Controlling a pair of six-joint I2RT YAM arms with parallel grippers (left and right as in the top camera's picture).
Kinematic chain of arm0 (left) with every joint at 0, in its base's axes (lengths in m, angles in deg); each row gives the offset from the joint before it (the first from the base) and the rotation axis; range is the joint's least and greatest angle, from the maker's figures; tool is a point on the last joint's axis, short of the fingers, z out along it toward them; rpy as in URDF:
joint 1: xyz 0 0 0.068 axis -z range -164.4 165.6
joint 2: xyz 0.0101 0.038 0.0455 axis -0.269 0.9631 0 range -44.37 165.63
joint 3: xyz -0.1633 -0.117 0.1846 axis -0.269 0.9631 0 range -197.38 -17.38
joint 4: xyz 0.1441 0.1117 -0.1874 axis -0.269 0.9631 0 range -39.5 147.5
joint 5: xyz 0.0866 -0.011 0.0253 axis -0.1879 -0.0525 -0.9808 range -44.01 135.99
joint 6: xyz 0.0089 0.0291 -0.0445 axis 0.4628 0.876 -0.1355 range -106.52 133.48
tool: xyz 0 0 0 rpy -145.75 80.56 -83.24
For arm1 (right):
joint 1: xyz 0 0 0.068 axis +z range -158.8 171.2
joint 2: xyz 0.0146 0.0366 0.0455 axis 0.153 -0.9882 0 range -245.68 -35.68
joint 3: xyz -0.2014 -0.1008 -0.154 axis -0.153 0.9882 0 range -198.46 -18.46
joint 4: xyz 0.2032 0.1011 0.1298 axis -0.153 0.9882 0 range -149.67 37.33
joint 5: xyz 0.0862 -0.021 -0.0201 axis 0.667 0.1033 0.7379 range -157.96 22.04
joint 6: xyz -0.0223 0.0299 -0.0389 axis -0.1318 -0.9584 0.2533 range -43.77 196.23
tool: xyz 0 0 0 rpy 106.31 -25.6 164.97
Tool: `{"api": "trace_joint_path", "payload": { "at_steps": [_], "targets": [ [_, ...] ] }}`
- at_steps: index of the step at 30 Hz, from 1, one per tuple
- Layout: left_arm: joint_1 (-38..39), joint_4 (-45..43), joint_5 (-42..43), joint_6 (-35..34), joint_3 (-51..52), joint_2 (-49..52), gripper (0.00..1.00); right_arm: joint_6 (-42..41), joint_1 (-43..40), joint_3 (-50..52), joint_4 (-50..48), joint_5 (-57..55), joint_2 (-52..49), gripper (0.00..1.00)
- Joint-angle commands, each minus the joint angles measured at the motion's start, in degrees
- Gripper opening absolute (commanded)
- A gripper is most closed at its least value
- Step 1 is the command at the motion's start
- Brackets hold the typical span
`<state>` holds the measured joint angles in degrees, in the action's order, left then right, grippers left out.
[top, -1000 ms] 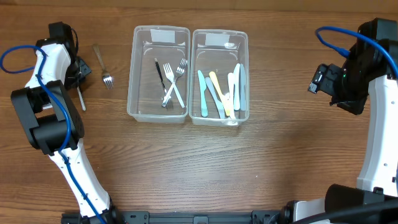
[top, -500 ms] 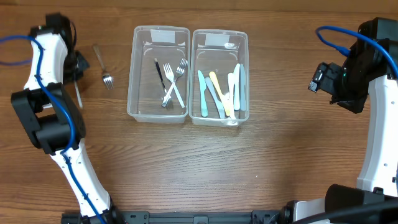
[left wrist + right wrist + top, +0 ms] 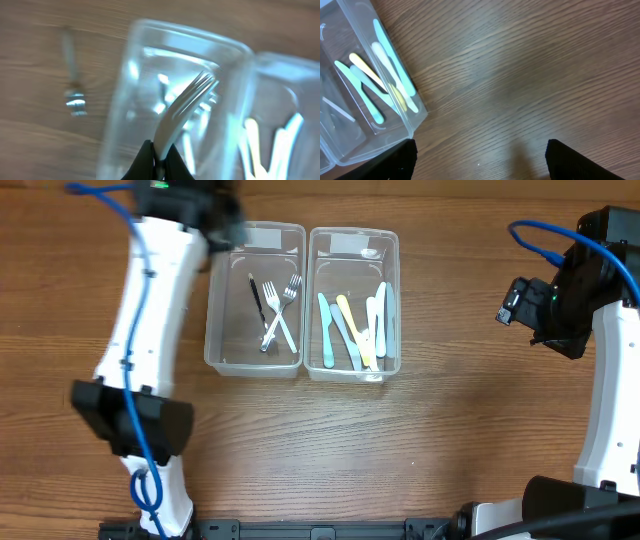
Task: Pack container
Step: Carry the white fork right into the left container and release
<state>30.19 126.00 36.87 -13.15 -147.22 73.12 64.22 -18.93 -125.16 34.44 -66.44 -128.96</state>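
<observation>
My left gripper [image 3: 159,160] is shut on a metal fork [image 3: 182,107], held tines forward above the clear left container [image 3: 120,110]. In the overhead view the left gripper [image 3: 215,225] is at that container's [image 3: 212,320] far left corner. Inside lie white forks [image 3: 280,315] and a black utensil [image 3: 256,298]. The right container [image 3: 397,300] holds several pastel knives [image 3: 355,328]. My right gripper [image 3: 520,305] is open and empty over bare table to the right; it also shows in the right wrist view [image 3: 480,165].
A metal fork [image 3: 74,95] lies on the table left of the left container; my left arm hides it in the overhead view. The right wrist view shows the right container's corner [image 3: 415,117] with the knives [image 3: 380,85].
My left arm has swung from the table's far left to the left container's far corner, carrying the metal fork. The right arm has not moved.
</observation>
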Motion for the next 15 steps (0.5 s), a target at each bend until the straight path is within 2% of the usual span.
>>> {"api": "trace_joint_path", "payload": {
  "at_steps": [1, 10, 11, 14, 15],
  "targets": [
    [5.14, -2.03, -0.04, -0.44, 0.02, 5.11, 0.04, 0.04, -0.02, -0.13, 0.24, 0.13, 0.59, 0.85],
    [6.36, -1.44, 3.61, -0.81, 0.02, 15.02, 0.04, 0.04, -0.02, -0.13, 0.31, 0.13, 0.59, 0.85],
    [6.36, -1.38, 3.61, -0.79, 0.02, 15.28, 0.15, 0.04, -0.02, -0.13, 0.31, 0.13, 0.59, 0.85],
    [6.36, -1.36, 3.61, -0.81, 0.00, 15.41, 0.26, 0.04, -0.02, -0.13, 0.28, 0.13, 0.59, 0.85],
    [6.36, -1.36, 3.61, -0.81, -0.02, 15.37, 0.34, 0.04, -0.02, -0.13, 0.26, 0.13, 0.59, 0.85]
  ]
}}
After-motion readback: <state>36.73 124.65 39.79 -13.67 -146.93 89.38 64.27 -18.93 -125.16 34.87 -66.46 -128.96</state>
